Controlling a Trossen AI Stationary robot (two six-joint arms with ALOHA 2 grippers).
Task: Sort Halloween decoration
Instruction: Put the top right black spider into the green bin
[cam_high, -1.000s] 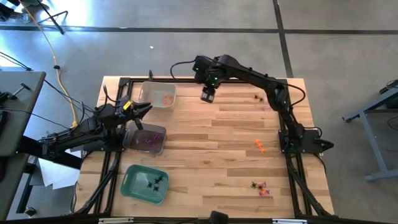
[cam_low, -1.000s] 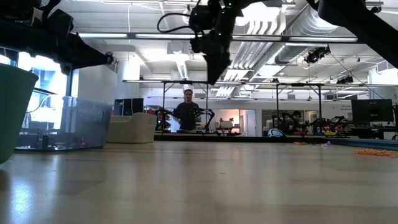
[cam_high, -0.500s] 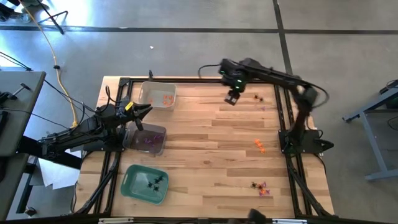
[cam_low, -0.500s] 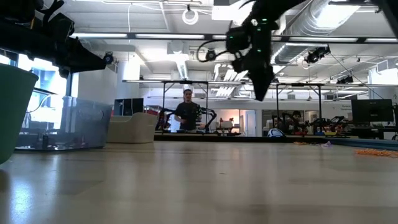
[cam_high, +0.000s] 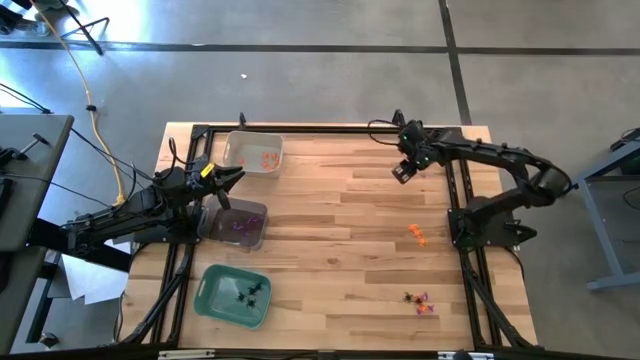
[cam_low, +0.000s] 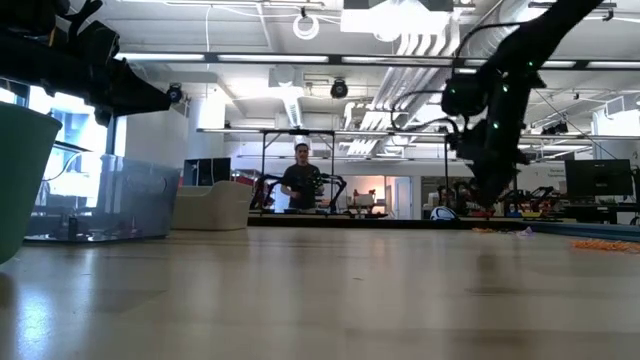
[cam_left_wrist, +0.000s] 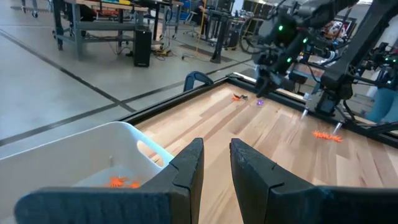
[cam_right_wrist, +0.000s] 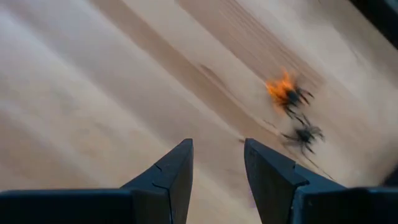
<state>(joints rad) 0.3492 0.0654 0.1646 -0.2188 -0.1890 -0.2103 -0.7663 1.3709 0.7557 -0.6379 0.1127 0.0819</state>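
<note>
Right gripper (cam_high: 402, 173) hangs over the far right part of the table (cam_high: 340, 250), up around one o'clock from the table's centre, fingers apart with nothing between them. Its wrist camera looks down on bare planks with an orange trinket (cam_right_wrist: 283, 90) and a black spider-like trinket (cam_right_wrist: 303, 135) just beyond the fingertips, touching or nearly so; motion blur hides the detail.

Left gripper (cam_high: 232, 179) sits at the table's nine o'clock edge, above the gap between two clear trays. Its fingers (cam_left_wrist: 186, 167) stand narrowly apart, holding nothing.

The decorations are scattered. The clear tray at eleven o'clock (cam_high: 252, 153) holds orange pieces. The clear tray at nine o'clock (cam_high: 236, 224) holds purple ones. The green tray (cam_high: 232, 296) at seven o'clock holds black spiders. On the open wood, a small orange cluster (cam_high: 417, 235) lies at three o'clock, and a mixed heap (cam_high: 418, 301) of orange, purple and dark bits lies at five o'clock.

A black frame (cam_high: 455, 200) runs along the table's right side beside the right arm's base. From the low view, the green tray's wall pokes in at the left edge, and a person (cam_low: 302, 180) stands far off in the room behind the table.
</note>
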